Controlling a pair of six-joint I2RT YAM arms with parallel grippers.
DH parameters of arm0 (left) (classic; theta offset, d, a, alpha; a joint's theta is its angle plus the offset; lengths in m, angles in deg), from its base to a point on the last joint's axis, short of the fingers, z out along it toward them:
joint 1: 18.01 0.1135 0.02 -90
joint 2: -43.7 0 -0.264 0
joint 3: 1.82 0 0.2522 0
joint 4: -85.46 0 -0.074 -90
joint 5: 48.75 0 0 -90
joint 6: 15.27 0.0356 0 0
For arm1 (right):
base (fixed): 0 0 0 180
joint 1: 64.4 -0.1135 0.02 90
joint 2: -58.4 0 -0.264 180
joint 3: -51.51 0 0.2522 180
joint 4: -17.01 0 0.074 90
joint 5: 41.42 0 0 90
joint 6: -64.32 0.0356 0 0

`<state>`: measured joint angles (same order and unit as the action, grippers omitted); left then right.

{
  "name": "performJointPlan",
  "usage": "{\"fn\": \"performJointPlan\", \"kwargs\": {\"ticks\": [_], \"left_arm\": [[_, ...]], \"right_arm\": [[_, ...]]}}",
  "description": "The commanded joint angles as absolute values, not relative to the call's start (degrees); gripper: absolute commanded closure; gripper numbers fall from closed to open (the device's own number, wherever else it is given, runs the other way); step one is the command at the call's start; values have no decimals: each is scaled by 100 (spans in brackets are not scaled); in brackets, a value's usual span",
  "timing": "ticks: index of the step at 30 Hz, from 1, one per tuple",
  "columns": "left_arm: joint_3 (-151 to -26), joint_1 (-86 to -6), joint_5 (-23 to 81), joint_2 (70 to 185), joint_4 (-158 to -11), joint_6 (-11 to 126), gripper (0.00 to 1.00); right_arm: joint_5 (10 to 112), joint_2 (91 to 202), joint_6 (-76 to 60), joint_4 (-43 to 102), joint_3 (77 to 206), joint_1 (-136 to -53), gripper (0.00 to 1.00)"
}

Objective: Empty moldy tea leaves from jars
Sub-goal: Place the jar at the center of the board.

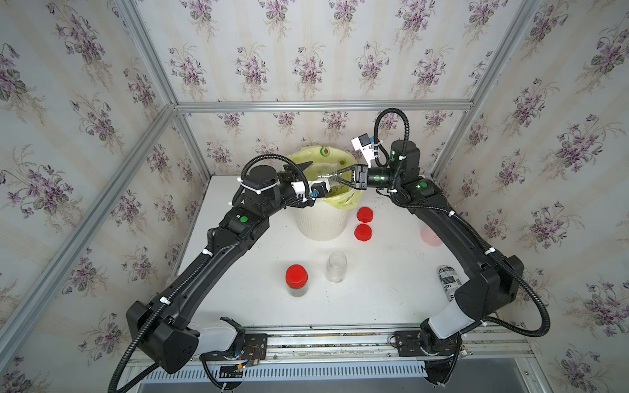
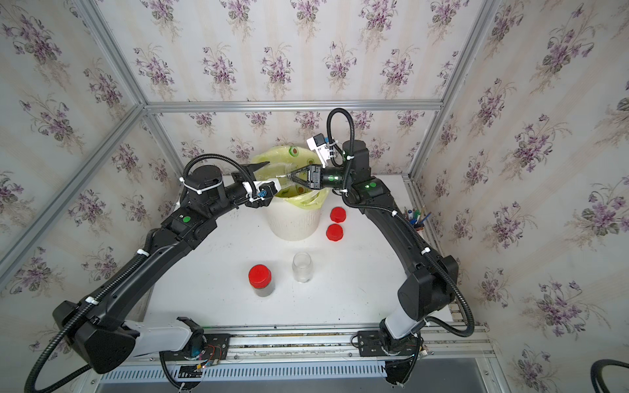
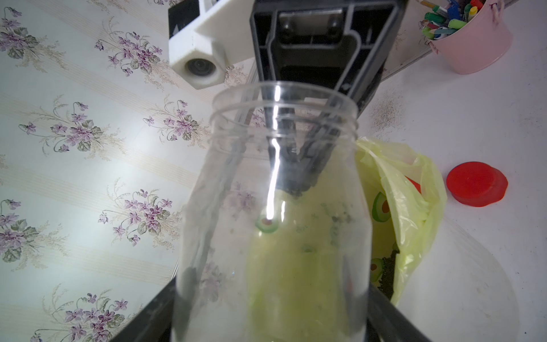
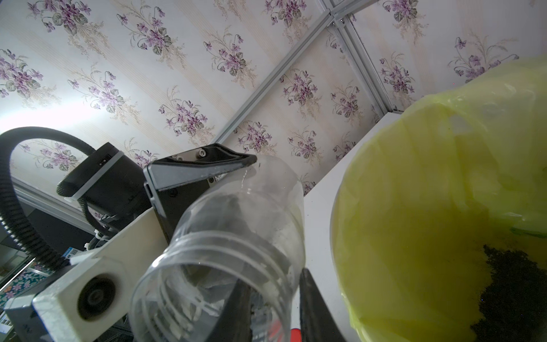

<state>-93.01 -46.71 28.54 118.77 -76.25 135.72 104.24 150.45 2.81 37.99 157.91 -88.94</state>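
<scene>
Bench [image 1: 384, 289]: cream bin [image 1: 321, 224] upper centre, red caps [image 1: 365, 214] just right; capped jar [image 1: 296, 280], open jar [image 1: 336, 267] lower centre; pen cup [image 1: 429, 234], printed can [image 1: 448, 277] far right.

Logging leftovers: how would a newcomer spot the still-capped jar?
Find the cream bin with the yellow bag. Nearer the camera, two jars stand. The capped jar has a red cap and a pale grey body; the open jar beside it looks empty.
</scene>
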Motion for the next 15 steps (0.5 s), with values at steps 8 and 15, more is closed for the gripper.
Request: {"fn": "performJointPlan", "kwargs": {"ticks": [8,15], "left_arm": [[-9266,-4673,2781,11829,-8202,13436,17],[-9231,-4674,2837,11798,-8178,13467,12]], "right_arm": [[10470,15026,261,3886,15773,-8973,84],[10439,15018,312,3887,15769,-9031,99]]}}
